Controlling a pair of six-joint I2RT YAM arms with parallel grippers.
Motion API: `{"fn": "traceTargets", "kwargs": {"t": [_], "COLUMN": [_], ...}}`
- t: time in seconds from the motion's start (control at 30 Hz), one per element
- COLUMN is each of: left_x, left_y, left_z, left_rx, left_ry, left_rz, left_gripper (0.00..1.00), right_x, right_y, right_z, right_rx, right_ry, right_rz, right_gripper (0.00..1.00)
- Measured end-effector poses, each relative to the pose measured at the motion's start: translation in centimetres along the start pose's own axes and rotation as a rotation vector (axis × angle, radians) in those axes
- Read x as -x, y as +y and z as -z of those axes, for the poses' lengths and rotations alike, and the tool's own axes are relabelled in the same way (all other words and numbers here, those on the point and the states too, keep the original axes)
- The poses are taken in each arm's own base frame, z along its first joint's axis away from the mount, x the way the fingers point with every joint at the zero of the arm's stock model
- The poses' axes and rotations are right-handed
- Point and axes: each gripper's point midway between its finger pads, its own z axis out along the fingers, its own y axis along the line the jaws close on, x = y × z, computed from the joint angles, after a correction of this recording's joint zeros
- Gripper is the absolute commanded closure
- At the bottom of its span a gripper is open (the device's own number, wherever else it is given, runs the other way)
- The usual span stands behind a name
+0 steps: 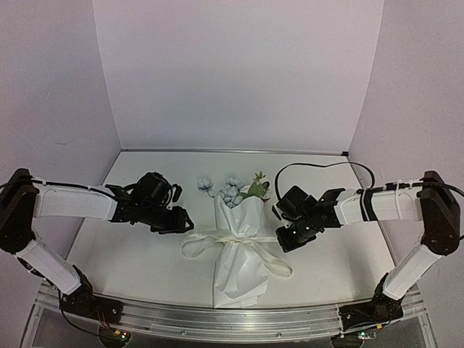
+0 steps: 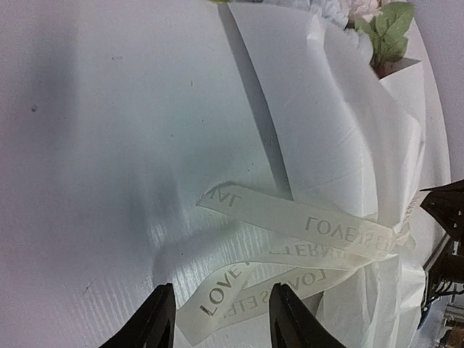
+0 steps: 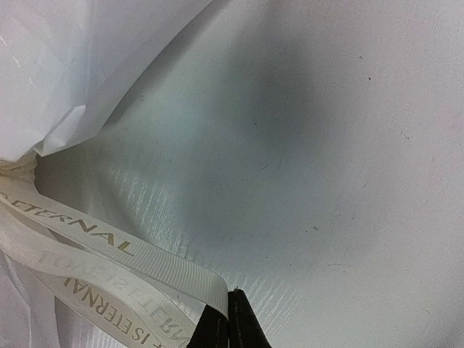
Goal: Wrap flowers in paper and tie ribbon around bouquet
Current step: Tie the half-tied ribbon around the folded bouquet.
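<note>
Left tool (image 2: 222, 291) spread astride ribbon (image 2: 319, 228); right tool (image 3: 228, 304) closed (maybe pinching it).

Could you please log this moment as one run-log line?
stage: ribbon cinched round bouquet | left gripper: jaws apart, ribbon loop lying between | right gripper: jaws shut on ribbon tail

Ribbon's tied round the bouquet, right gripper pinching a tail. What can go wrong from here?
1. The right gripper is shut on the ribbon tail. Pulling away without releasing may loosen the knot or drag the bouquet.
2. The left gripper is open with a ribbon loop lying between its fingers. Lifting off could snag the loop and tug the tie loose.
</note>
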Motion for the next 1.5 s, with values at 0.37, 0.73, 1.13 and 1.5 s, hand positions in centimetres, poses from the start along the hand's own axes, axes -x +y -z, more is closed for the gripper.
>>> {"fn": "traceTargets", "kwargs": {"t": [0.37,0.73,1.13,1.5], "left_x": [-6.0,-9.2,-3.7,-1.5], "left_y": [-1.4,-2.6,-2.4,-3.9], "left_z": [-4.3,-3.5,0.9,-0.9], "left_rx": [-0.053,-0.075,-0.093,-0.087], "left_ry": [0.23,0.332,0.12,0.117], "left_rz": [-0.06,-0.127,-0.063,-0.126], "left_gripper": [0.77,0.67,0.52,0.48], "right_x": [-0.1,-0.1,-0.1,-0.2], "right_y": [0.3,0.4,-0.1,-0.2], "right_z": [0.0,0.0,0.2,0.2], "right_rx": [0.015,0.021,-0.004,-0.014], "right_ry": [0.007,0.008,0.009,0.012], "right_rz": [0.0,0.0,0.002,0.003], "right_gripper": [1.0,1.0,1.0,1.0]}}
